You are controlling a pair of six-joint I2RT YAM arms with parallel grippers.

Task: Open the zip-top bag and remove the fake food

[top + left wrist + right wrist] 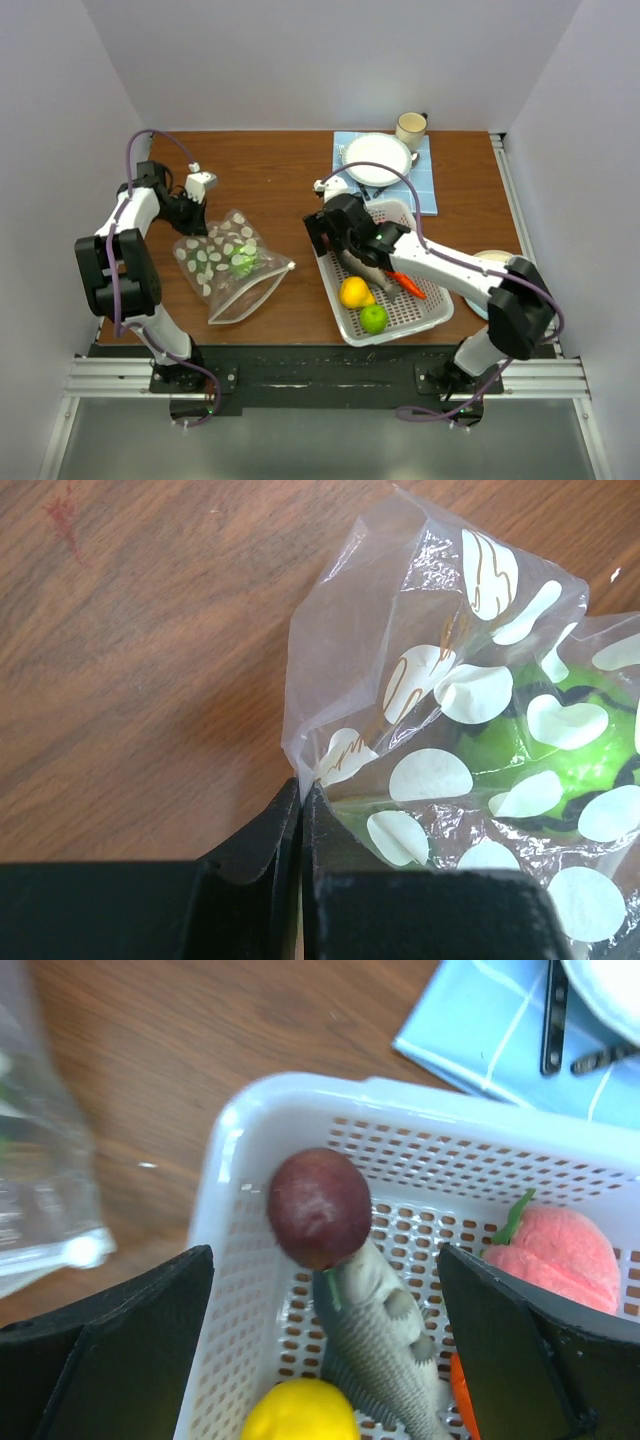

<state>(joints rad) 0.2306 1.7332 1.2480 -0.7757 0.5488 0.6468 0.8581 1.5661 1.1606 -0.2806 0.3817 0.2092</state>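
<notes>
LEFT ARM PINS THE BAG: The left gripper (300, 805) clamps its jaws tight on the closed edge of the zip-top bag (440, 670). The bag lies spread on the wooden table (140, 660) ahead of the fingertips. A green piece of fake food (575, 750) shows through the dotted plastic just beyond the pinch. The right gripper (322, 1290) hangs above the white basket (232, 1130), fingers spread wide and holding nothing. Directly between those fingers sit a dark purple piece (318, 1205) and a grey toy fish (385, 1335). A pink peach (555, 1250) lies beside one finger, and a yellow pear (300, 1415) lies nearer the wrist.
</notes>
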